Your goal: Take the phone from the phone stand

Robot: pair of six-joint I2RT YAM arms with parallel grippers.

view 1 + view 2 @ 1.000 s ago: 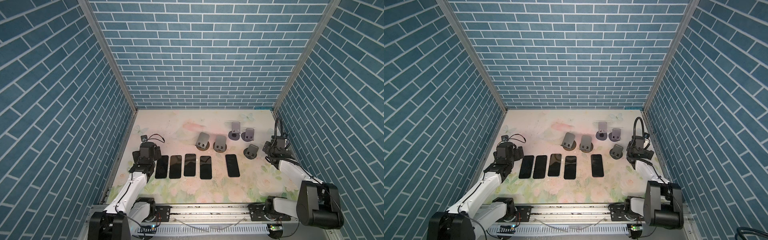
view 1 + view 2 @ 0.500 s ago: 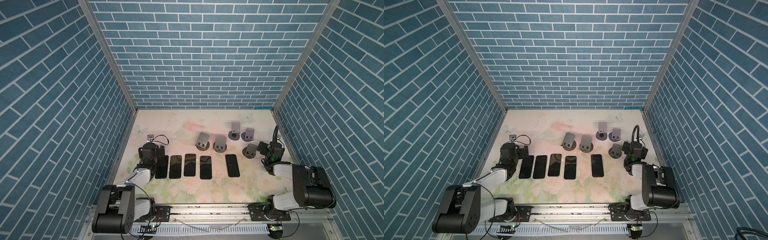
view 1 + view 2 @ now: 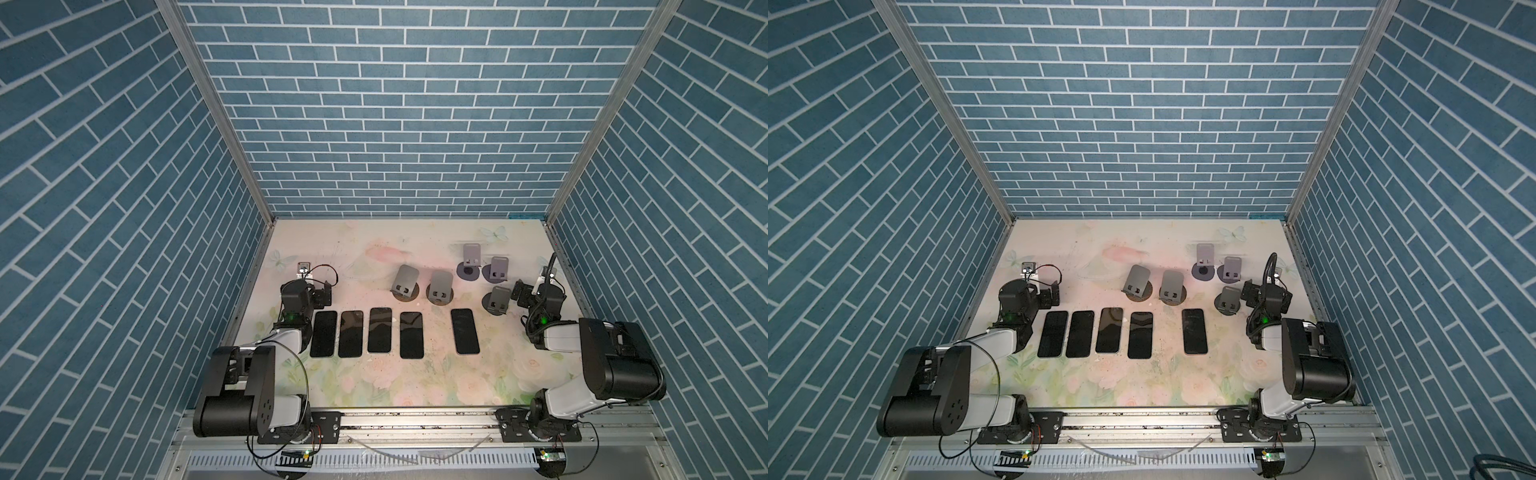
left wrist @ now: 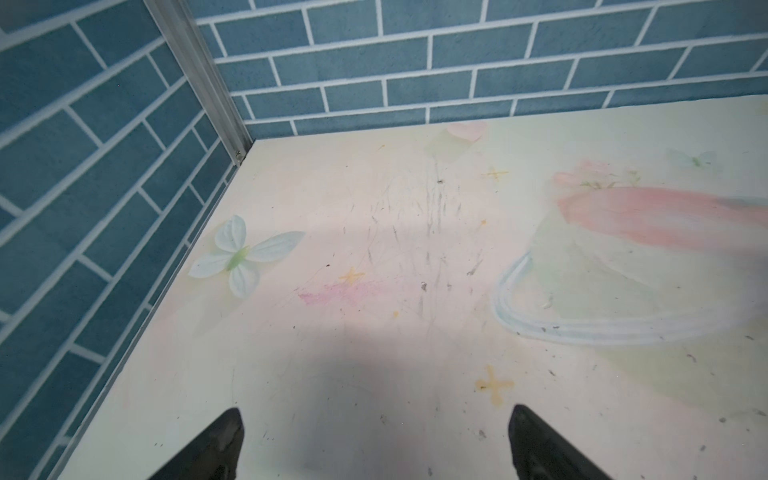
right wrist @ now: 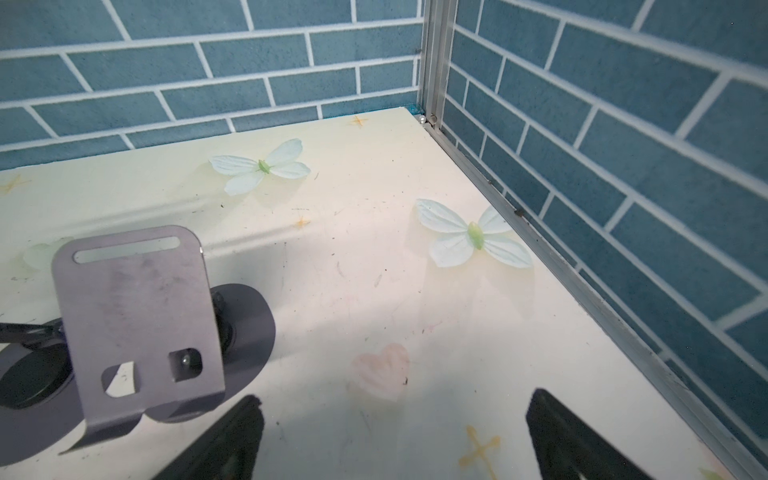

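Left gripper [image 4: 376, 411] and right gripper [image 5: 395, 397] gape empty; the flat-lying phones [image 3: 380, 329] look stiff, slick, thin: pinch across long edges.

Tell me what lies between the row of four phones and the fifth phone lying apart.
Only bare floral tabletop; both top views show nothing between the row's last phone and the fifth phone.

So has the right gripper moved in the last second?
Yes: the right gripper has edged left in both top views, closer to the nearest phone stand, jaws open.
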